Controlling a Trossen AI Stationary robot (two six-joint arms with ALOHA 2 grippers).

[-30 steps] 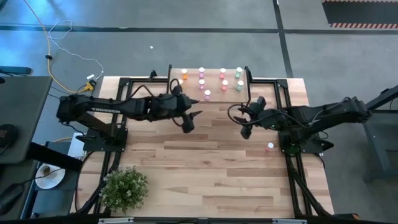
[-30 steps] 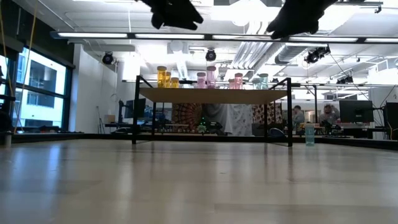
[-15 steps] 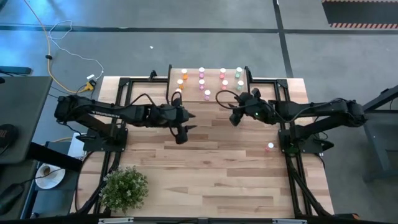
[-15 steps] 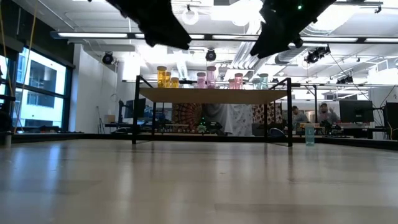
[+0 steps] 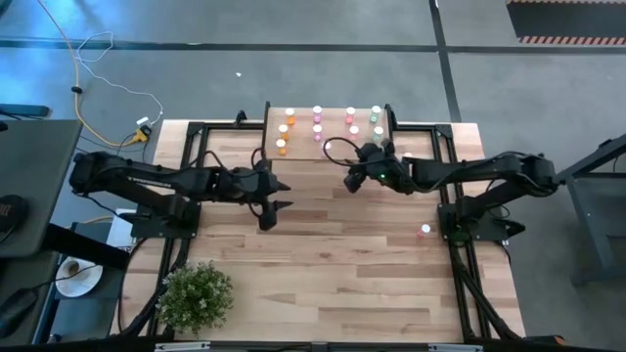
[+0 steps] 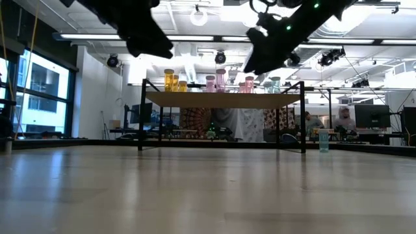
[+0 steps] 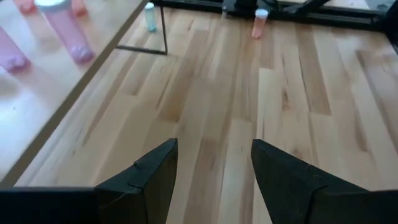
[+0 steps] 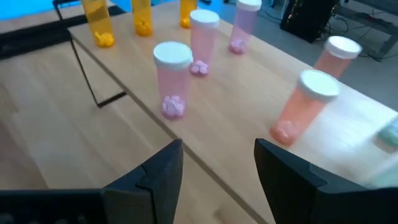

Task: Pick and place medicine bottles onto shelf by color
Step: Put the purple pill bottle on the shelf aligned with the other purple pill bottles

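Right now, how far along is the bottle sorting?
Mostly done: about ten bottles stand on the shelf, orange ones at its left end, pink in the middle. In hand: nothing; the right gripper is open at the shelf's front edge, and the left gripper is open over the table. Left: one red bottle on the table by the right arm's base and one green bottle just right of the shelf.

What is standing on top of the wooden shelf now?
On the shelf stand orange bottles, pink bottles, red bottles and green bottles. The right tool covers its front edge.
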